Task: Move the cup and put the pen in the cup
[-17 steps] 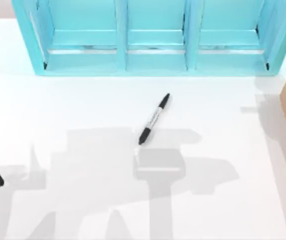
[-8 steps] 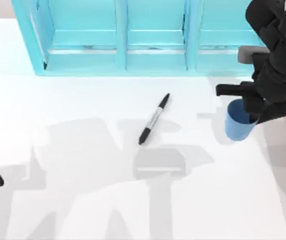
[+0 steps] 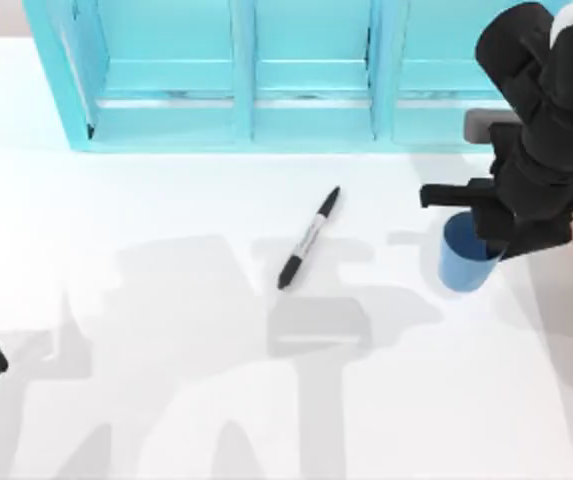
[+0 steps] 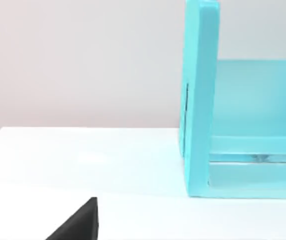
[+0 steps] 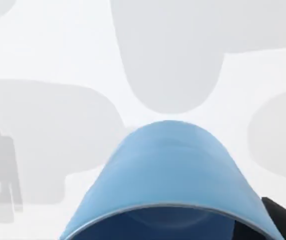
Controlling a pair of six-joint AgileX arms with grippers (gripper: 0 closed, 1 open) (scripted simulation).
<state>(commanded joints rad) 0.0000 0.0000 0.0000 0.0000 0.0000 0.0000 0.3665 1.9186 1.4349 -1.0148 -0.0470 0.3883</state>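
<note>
Right gripper [image 3: 486,232] is seen clamped on the cup [image 3: 461,258], right of the pen [image 3: 309,238]. Pen is laid flat on the table [image 3: 166,400]. Left arm is parked far left of pen.

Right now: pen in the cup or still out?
Out. The pen lies flat on the table, left of the cup, which the right gripper holds at its rim.
</note>
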